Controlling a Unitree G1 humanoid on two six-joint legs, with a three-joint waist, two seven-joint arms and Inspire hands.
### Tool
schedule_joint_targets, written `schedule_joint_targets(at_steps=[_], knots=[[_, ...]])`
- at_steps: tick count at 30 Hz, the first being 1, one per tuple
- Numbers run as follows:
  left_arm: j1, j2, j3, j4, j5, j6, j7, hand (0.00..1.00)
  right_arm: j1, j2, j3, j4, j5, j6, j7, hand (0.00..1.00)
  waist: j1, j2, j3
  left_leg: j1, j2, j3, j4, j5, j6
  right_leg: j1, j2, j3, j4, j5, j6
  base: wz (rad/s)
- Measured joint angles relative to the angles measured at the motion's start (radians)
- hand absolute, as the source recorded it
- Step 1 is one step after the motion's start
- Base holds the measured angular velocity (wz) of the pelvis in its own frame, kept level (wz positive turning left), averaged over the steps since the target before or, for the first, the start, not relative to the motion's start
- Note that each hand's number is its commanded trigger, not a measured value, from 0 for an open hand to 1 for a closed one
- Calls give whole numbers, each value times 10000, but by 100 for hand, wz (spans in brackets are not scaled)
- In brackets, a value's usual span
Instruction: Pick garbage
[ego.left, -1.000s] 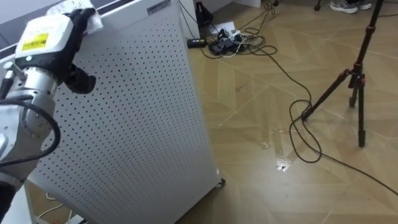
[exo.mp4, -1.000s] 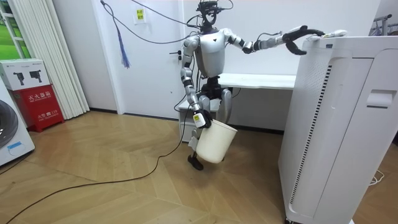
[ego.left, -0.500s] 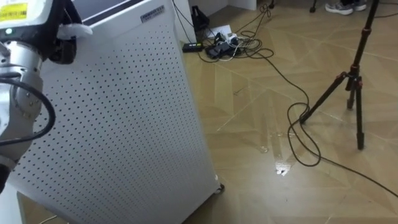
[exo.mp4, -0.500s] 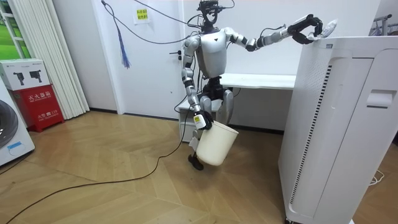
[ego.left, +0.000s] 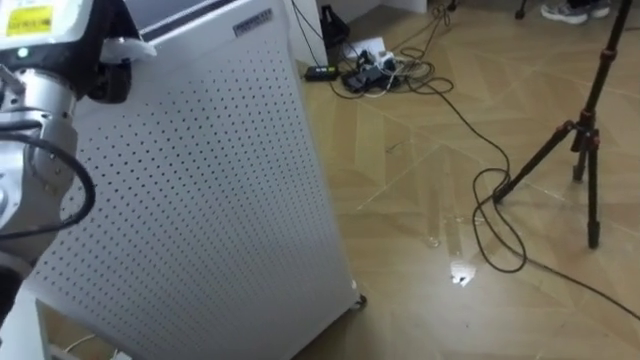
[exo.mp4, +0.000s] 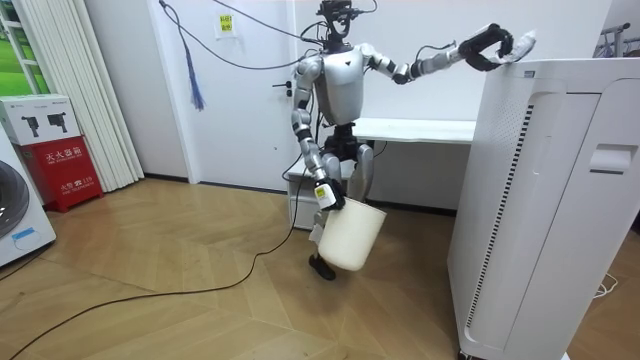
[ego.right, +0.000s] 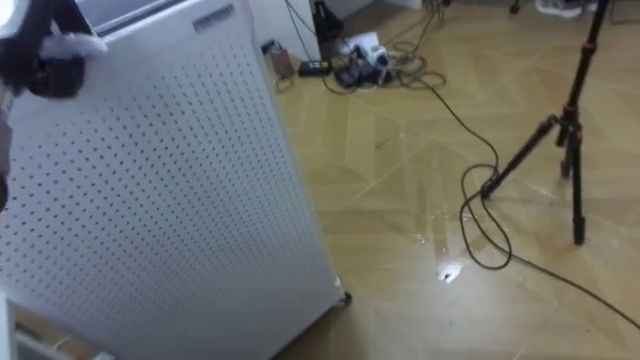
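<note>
One white wad (ego.left: 127, 47) in left hand (ego.left: 100, 75)

The cabinet (ego.left: 200, 200) is white, dotted all over with small dark holes, filling the left. The floor (ego.left: 430, 140) is tan herringbone wood. Tripod (ego.left: 585, 150) at right: black. Upper left, a black left hand (ego.left: 108, 78), white scrap (ego.left: 128, 47). Room view: cream bucket (exo.mp4: 350, 235), red box (exo.mp4: 60, 150).

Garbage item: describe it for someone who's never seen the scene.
Find the tall white perforated cabinet; just above its top edge is the robot's raised left hand. The garbage is the small crumpled white scrap pinched in that hand, unlike the large cream bucket hanging from the right hand.
</note>
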Motion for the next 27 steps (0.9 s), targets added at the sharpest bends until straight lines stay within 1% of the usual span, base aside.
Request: schedule_joint_targets(at_steps=[1, 2, 3, 4, 5, 6, 7, 8, 9, 10, 11, 12, 13, 14, 15, 16, 17, 18, 19, 20, 21, 23, 26, 27], knots=[[187, -39, -2, -317, -276, -53, 1, 100, -13, 14, 34, -68, 77, 0, -8, 100, 18, -43, -20, -23, -10, -12, 2, 0, 0, -23, -8, -18, 1, 0, 0, 0], [556, -166, -4, -1016, -768, -137, -13, 100, -10, 54, 167, -224, 252, 0, -22, 100, 14, -162, -35, -57, -24, -12, 1, 0, 0, -51, -1, -33, 0, 0, 0, 9], [943, -357, -18, -1613, -1228, -329, -77, 100, 3, 147, 300, -368, 326, 0, -76, 100, 12, -309, -45, -70, -28, -18, 0, 0, 0, -42, -3, -97, -2, 0, 1, 9], [1211, -444, -26, -1932, -1392, -393, -114, 100, 1, 219, 340, -422, 332, 0, -86, 100, 4, -378, -58, -79, -28, -30, 0, 0, 0, -43, 6, -131, -4, 0, 1, 3], [1826, -753, -19, -2623, -1755, -477, -130, 100, 2, 360, 388, -510, 434, 0, -152, 100, -24, -500, -87, -76, -29, -76, 2, -1, 1, -42, 4, -163, -8, 1, 2, 0], [2483, -1202, -36, -3193, -2176, -616, -196, 100, -5, 453, 457, -541, 698, -4, -232, 100, -73, -582, -107, -80, -37, -112, 6, -1, 1, -40, -10, -207, -7, 1, 2, 3], [3020, -1752, -92, -3535, -2747, -781, -320, 100, -28, 521, 562, -553, 933, -4, -332, 100, -84, -658, -111, -86, -45, -120, 6, -1, 1, -39, -16, -231, -7, 1, 2, 5], [3273, -1998, -131, -3641, -2989, -841, -385, 100, -39, 541, 650, -577, 1029, -4, -371, 100, -73, -693, -115, -100, -48, -124, 8, -1, 1, -45, -13, -233, -7, 1, 2, 4], [3715, -2335, -243, -3852, -3278, -862, -552, 100, -40, 613, 760, -703, 1061, -4, -433, 100, -76, -765, -120, -157, -51, -141, 27, -1, 1, -91, -12, -255, -9, 0, 3, 0], [3864, -2394, -368, -3919, -3356, -863, -627, 100, -40, 648, 788, -763, 1111, -4, -459, 100, -93, -801, -119, -200, -51, -166, 50, -1, 1, -120, -12, -260, -8, 0, 3, 7], [4001, -2457, -669, -3951, -3692, -864, -829, 100, -41, 658, 890, -852, 1251, -11, -531, 100, -85, -853, -119, -268, -48, -235, 74, -1, 1, -152, -10, -262, -9, 0, 2, 14], [4080, -2615, -844, -3954, -4094, -908, -1041, 100, -42, 662, 1000, -953, 1495, -11, -586, 100, -25, -894, -115, -284, -47, -290, 73, -1, 1, -161, -8, -280, 15, 0, 2, 13], [4149, -2713, -867, -3967, -4279, -972, -1121, 100, -43, 665, 1059, -1053, 1510, -11, -624, 100, 4, -910, -116, -287, -41, -287, 74, -1, 1, -181, -6, -276, 40, 0, 2, 0], [4315, -2838, -914, -4006, -4628, -1197, -1228, 100, -93, 683, 1120, -1207, 1510, -52, -659, 100, 105, -935, -107, -291, -31, -271, 85, 0, 1, -245, 11, -273, 122, 0, 3, -8], [4527, -2972, -951, -4015, -4946, -1451, -1355, 100, -206, 689, 1150, -1193, 1544, -109, -659, 100, 125, -979, -103, -286, -40, -267, 98, 0, 1, -260, 26, -265, 143, -1, 4, -8], [4676, -3045, -955, -4066, -5064, -1535, -1452, 100, -255, 687, 1150, -1188, 1596, -113, -654, 100, 160, -999, -103, -288, -82, -268, 102, 0, 1, -265, 30, -267, 143, -2, 5, 0], [5057, -3115, -979, -4309, -5247, -1579, -1654, 100, -309, 692, 1152, -1197, 1789, -113, -659, 100, 194, -1069, -107, -328, -98, -278, 138, 2, 4, -296, 34, -263, 141, -7, 8, 0], [5411, -3111, -1067, -4442, -5506, -1640, -1867, 100, -311, 693, 1152, -1239, 1999, -110, -661, 100, 207, -1158, -115, -356, -98, -297, 177, 3, 4, -291, 34, -278, 143, -7, 7, 4], [5594, -3109, -1129, -4471, -5632, -1653, -1946, 100, -311, 696, 1153, -1272, 2093, -110, -663, 100, 218, -1204, -125, -358, -98, -309, 184, 3, 4, -288, 33, -290, 140, -7, 7, 7], [5916, -3102, -1269, -4482, -5662, -1668, -2130, 100, -314, 698, 1188, -1381, 2274, -110, -734, 100, 260, -1297, -175, -418, -98, -316, 221, 3, 4, -336, 32, -289, 145, -7, 7, 0], [6221, -3099, -1376, -4474, -5677, -1668, -2331, 100, -353, 698, 1216, -1540, 2352, -111, -795, 100, 269, -1364, -174, -464, -99, -317, 245, 3, 4, -384, 27, -294, 146, -5, 6, 0], [6570, -3075, -1555, -4372, -5677, -1668, -2610, 100, -435, 698, 1254, -1614, 2527, -123, -939, 100, 273, -1441, -177, -484, -109, -324, 258, 3, 5, -450, 12, -318, 135, 0, 11, 2], [6929, -3056, -1773, -3898, -5692, -1653, -3130, 100, -525, 700, 1292, -1612, 2687, -124, -1149, 100, 366, -1446, -177, -497, -128, -333, 255, 3, 5, -452, -1, -318, 150, 6, 22, 0], [7121, -3024, -1794, -3853, -5703, -1623, -3325, 100, -558, 684, 1366, -1612, 2702, -130, -1186, 100, 350, -1453, -173, -542, -127, -339, 253, 3, 5, -455, 0, -325, 151, 6, 22, 0]])
